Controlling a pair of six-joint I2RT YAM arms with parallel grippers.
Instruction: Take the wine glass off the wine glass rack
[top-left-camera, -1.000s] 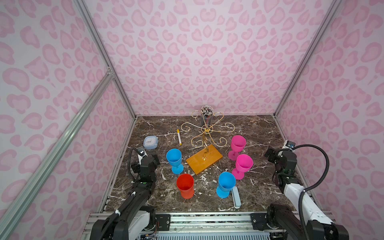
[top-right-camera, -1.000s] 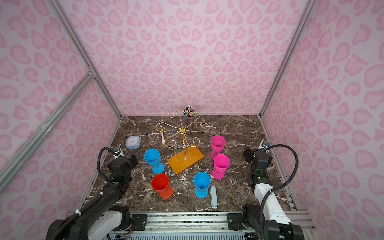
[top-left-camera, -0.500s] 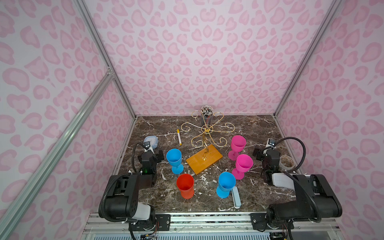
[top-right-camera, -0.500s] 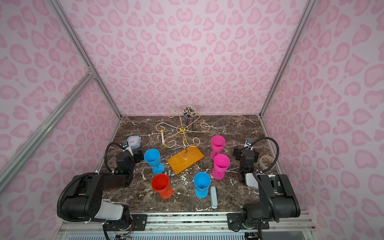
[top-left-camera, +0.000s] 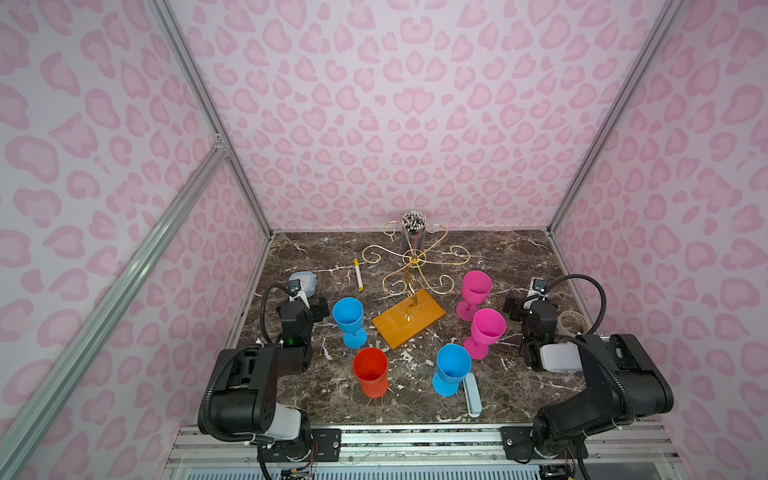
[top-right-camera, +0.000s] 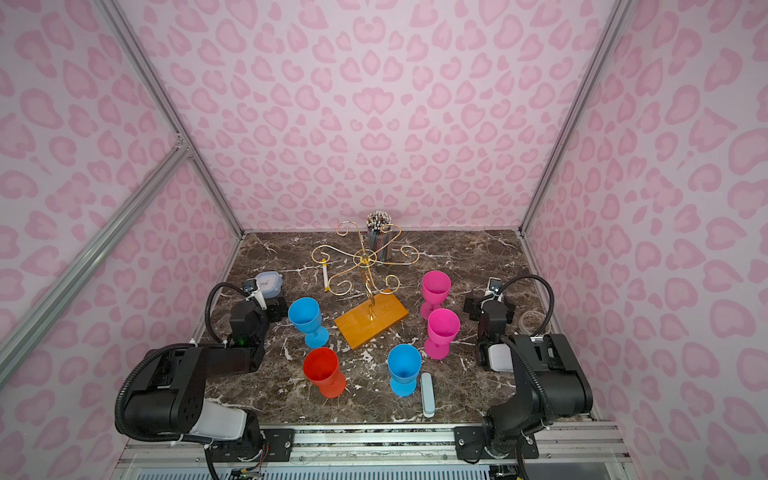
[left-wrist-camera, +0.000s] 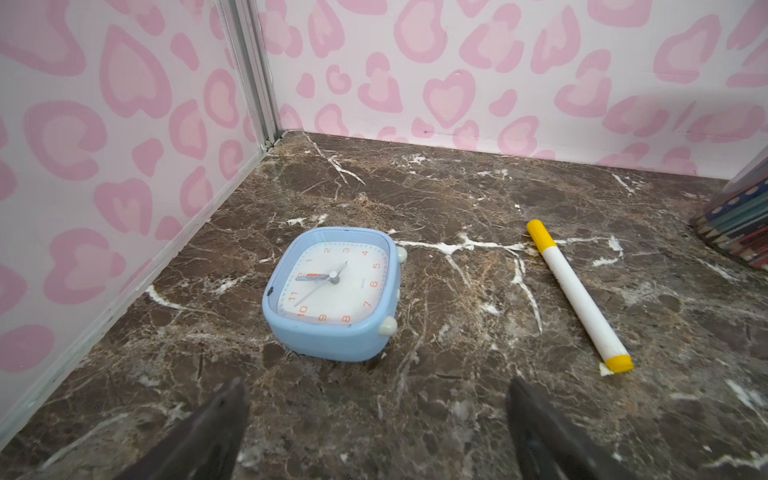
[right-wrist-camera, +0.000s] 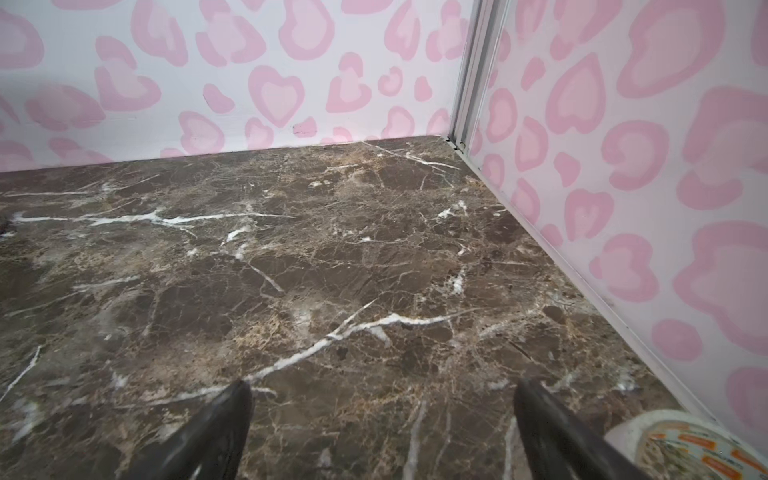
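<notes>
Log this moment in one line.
wine glass rack: no glass hanging | upright on table: two blue glasses, red cup, two pink glasses | left pincer: open, empty, facing clock | right pincer: open, empty

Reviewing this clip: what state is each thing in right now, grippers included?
wine glass rack: upright, no glass on its arms.
back blue glass: upright, off the rack.
front blue glass: upright.
back pink glass: upright.
front pink glass: upright.
red glass: upright.
alarm clock: lying on its back, face up.
marker: lying flat, capped.
pencil cup: upright, full.
tape roll: lying flat.
left gripper: open, empty.
right gripper: open, empty.
</notes>
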